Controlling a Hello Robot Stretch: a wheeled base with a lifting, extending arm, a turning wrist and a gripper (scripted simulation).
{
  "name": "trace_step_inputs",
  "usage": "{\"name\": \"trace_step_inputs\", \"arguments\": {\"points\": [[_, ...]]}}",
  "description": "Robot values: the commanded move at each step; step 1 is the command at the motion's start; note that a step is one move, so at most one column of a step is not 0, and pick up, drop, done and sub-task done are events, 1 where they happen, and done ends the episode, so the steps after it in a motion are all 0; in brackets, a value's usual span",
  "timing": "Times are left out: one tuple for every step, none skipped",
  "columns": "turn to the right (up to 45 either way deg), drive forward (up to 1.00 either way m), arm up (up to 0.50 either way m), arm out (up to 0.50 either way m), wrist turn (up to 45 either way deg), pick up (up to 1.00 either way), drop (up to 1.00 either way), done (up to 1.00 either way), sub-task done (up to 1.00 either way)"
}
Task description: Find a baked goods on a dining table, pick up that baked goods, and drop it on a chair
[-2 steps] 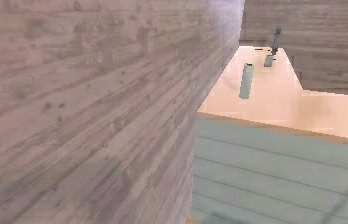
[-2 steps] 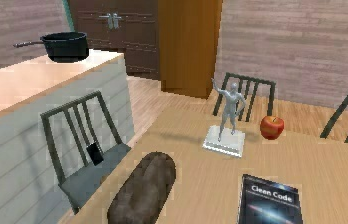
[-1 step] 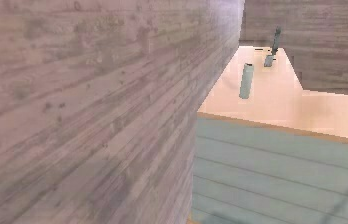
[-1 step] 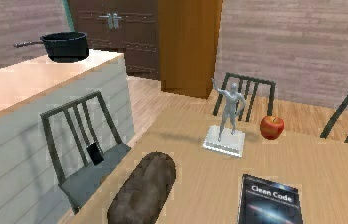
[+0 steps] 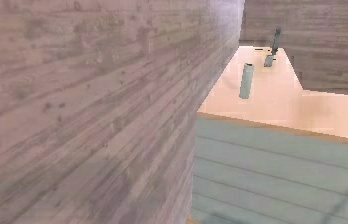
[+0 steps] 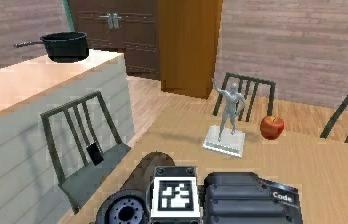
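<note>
Forward view: a wood-plank wall is seen across the left. To its right a peach-topped table with pale green plank sides is noted. A grey cylinder stands upright on it, and a thin dark object is set farther back.

Arm side view: at far left a black pan is carried on the peach-topped table. Dark cabinet doors are seen behind it. A grey slatted chair is placed between that table and the wooden dining table. A brown door is recorded at the far wall.

At the near edge the end effector is seen as a dark rounded body beside a white marker square. Its far end cannot be made out, so whether anything is gripped cannot be told.

On the dining table a grey statue is stood on a pale base, with a red apple just to its right. A second chair is set beyond them, and a third chair at far right. The place of the baked goods cannot be told.
</note>
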Motion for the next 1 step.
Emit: {"name": "trace_step_inputs", "arguments": {"points": [[0.0, 0.00, 0.00, 0.02, 0.0, 0.00, 0.00, 0.00, 0.00]]}}
